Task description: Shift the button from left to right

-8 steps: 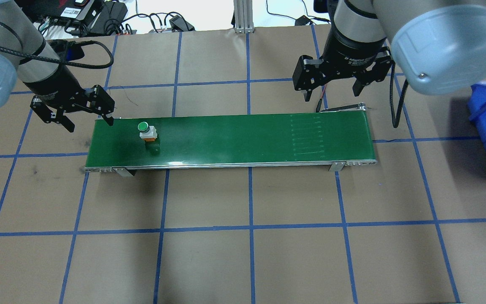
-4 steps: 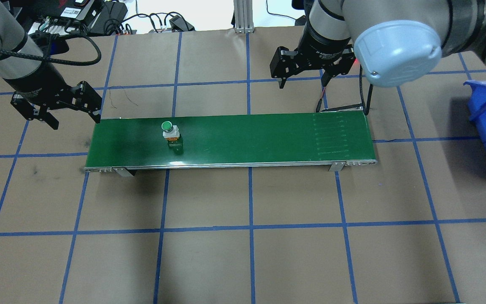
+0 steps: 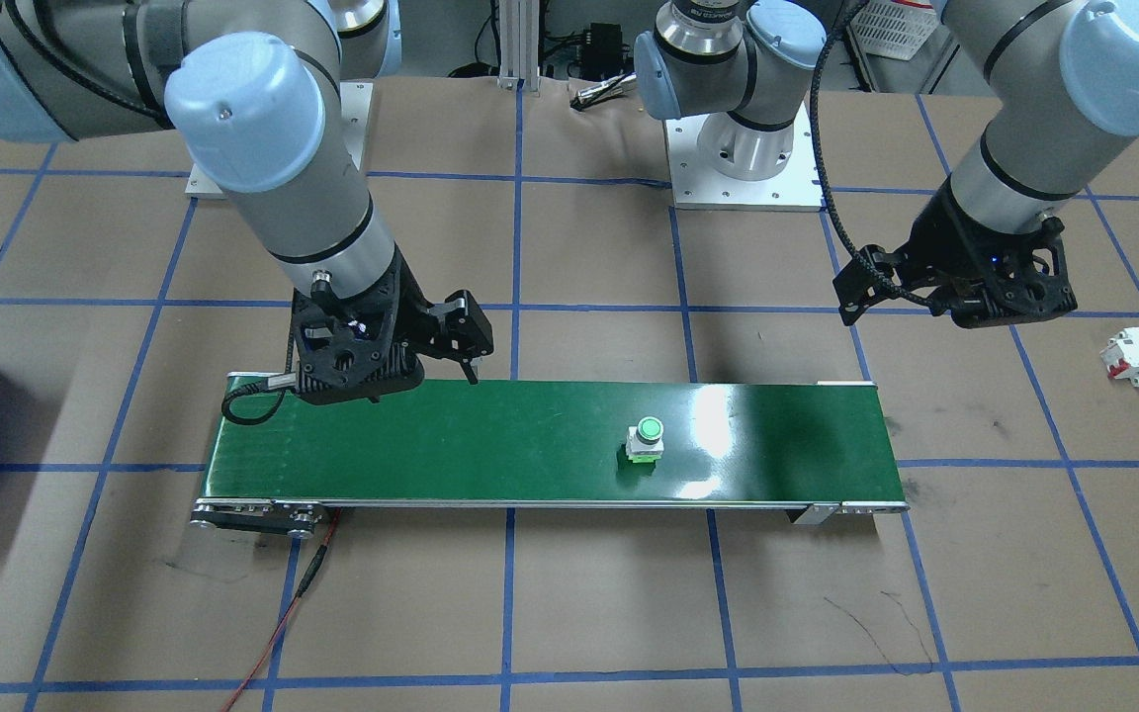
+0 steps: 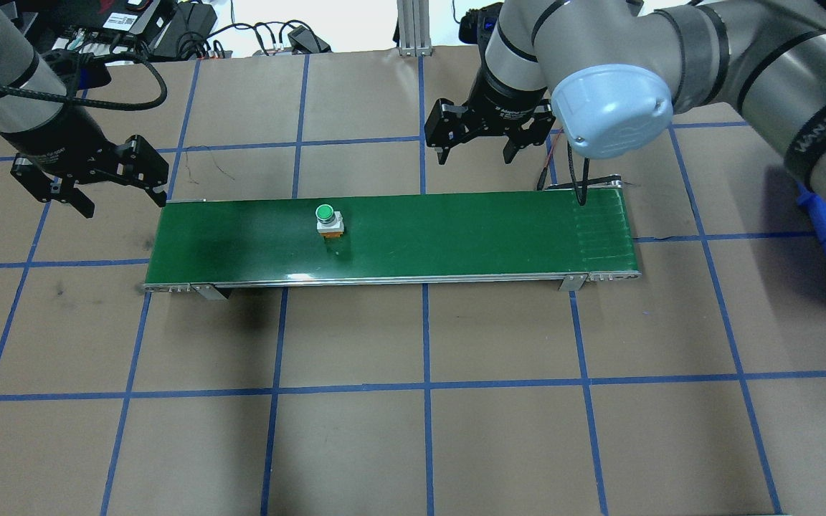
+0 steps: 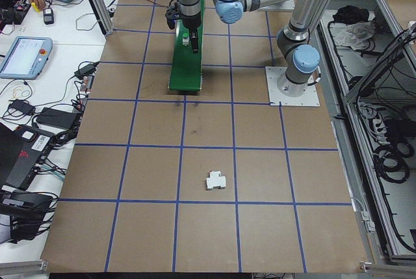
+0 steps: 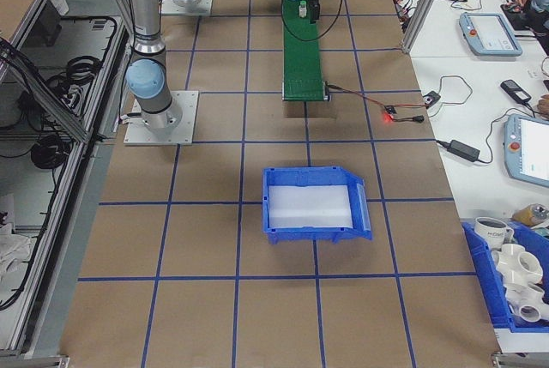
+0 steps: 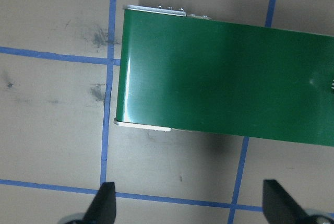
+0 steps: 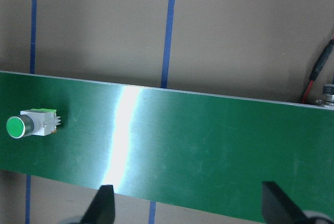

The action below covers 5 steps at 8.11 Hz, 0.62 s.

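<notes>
The table [image 4: 413, 444] is covered in brown paper gridded with blue tape. Across its middle in the overhead view lies the green belt [image 4: 456, 236], running from 9 o'clock to 3 o'clock.

The right arm [image 4: 671, 50] enters from the 2 o'clock corner of the overhead view and reaches toward 12 o'clock of the belt. The left arm [image 4: 19, 93] comes in from 10 o'clock. A blue bin [image 6: 316, 205] sits on the table at 3 o'clock of the belt, well apart from it.

The right gripper [image 4: 476, 153] hangs above the belt, right of its middle, its jaws spread wide and holding nothing. The left gripper [image 4: 126, 199] hangs above the belt's 9 o'clock end, also spread wide and empty.

A white block [image 3: 1138, 358] with red parts lies on the table beyond the belt's left end, well apart from both grippers.

The button [image 4: 328, 220] stands upright on the belt, green cap up, left of the belt's middle and about midway between its near and far edges, touched by neither gripper.
</notes>
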### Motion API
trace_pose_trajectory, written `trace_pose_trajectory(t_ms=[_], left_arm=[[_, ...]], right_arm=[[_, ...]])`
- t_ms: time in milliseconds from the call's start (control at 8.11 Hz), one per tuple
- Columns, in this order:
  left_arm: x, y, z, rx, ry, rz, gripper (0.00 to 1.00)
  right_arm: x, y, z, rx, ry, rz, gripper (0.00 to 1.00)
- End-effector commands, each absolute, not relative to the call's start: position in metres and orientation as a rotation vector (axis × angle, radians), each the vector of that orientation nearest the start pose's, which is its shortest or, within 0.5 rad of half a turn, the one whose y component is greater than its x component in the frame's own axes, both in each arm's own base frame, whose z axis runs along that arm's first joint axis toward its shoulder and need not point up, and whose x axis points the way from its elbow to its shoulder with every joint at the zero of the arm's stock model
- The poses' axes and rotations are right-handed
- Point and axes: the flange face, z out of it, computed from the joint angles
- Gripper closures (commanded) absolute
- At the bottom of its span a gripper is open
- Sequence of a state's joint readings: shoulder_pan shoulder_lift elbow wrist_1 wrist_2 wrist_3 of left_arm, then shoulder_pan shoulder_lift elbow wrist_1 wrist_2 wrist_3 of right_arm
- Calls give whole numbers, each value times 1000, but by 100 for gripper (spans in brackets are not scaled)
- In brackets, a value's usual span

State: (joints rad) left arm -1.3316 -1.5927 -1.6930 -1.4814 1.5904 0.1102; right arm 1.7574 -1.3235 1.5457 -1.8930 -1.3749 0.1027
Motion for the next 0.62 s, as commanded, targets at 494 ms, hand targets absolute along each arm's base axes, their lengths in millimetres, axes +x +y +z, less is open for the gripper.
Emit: trace_pose_trajectory(t_ms=[494], left_arm=[[-9, -510, 424, -200, 3120, 94, 0]], right_arm=[[285, -569, 327, -72, 2766, 88, 0]])
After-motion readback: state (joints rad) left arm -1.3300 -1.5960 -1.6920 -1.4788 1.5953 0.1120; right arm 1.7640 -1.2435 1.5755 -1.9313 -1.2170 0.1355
